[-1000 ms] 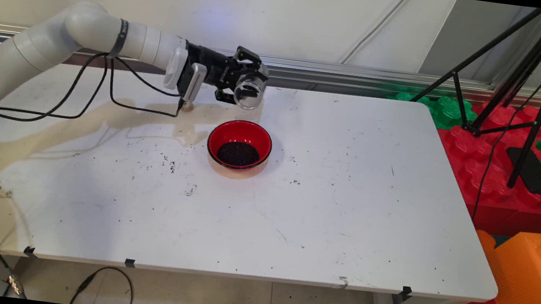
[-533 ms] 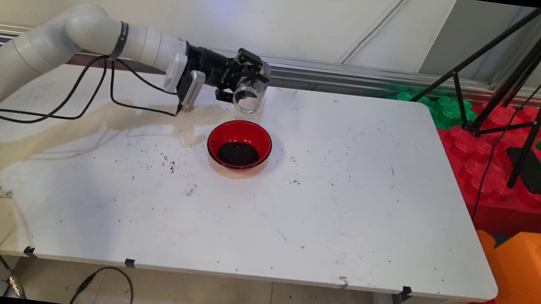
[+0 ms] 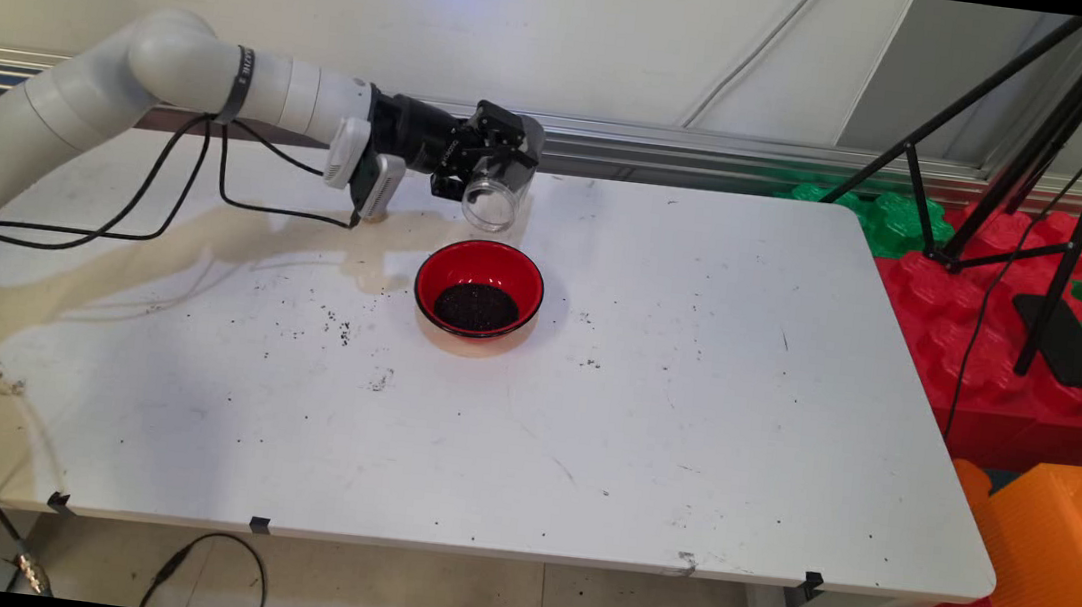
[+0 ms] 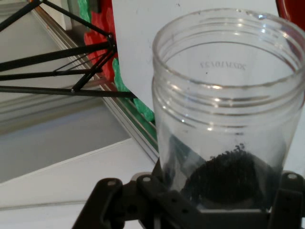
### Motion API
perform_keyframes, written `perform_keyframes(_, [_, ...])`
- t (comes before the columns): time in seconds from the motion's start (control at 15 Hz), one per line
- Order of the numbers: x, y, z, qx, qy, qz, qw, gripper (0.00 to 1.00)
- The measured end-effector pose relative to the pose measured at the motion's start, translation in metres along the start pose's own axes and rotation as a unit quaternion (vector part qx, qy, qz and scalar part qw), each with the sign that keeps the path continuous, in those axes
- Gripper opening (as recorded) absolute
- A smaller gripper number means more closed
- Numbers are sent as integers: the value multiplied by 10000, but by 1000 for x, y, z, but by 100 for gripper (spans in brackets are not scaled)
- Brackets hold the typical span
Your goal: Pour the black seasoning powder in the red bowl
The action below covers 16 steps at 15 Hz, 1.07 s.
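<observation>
A white counter point(image 3: 691, 410), scuffed and speckled with dark crumbs, fills the scene, with red point(image 3: 1002, 322), green point(image 3: 897, 220) and orange foam blocks point(image 3: 1065, 580) stacked past its right edge and a black tripod point(image 3: 1070, 148) standing over them. The white arm point(image 3: 172, 79) reaches in from the left along the counter's far side, black cables point(image 3: 210, 198) sagging beneath it. At its end the black gripper point(image 3: 493, 166) has its fingers point(image 4: 286, 191) clenched on a clear plastic jar point(image 3: 497, 193), held above the counter and tipped so that its open threaded mouth faces down and toward the camera. In the hand view the jar point(image 4: 228, 109) stands between the fingers, a clump of dark grains point(image 4: 224, 179) clinging low inside it near the gripper point(image 4: 209, 200). Just below the jar's mouth in the main view, a red bowl point(image 3: 479, 289) sits on the counter near its middle, apart from the jar, with a pool of the same dark grains point(image 3: 476, 307) in its bottom.
</observation>
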Motion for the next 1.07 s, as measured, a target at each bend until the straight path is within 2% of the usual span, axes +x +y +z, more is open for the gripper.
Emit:
perform_keyframes(0.53, [3, -1, -1, 71, -54, 687, 9976, 0])
perform_keyframes(1.07, [6, -2, -3, 144, -75, 1151, 9932, 0])
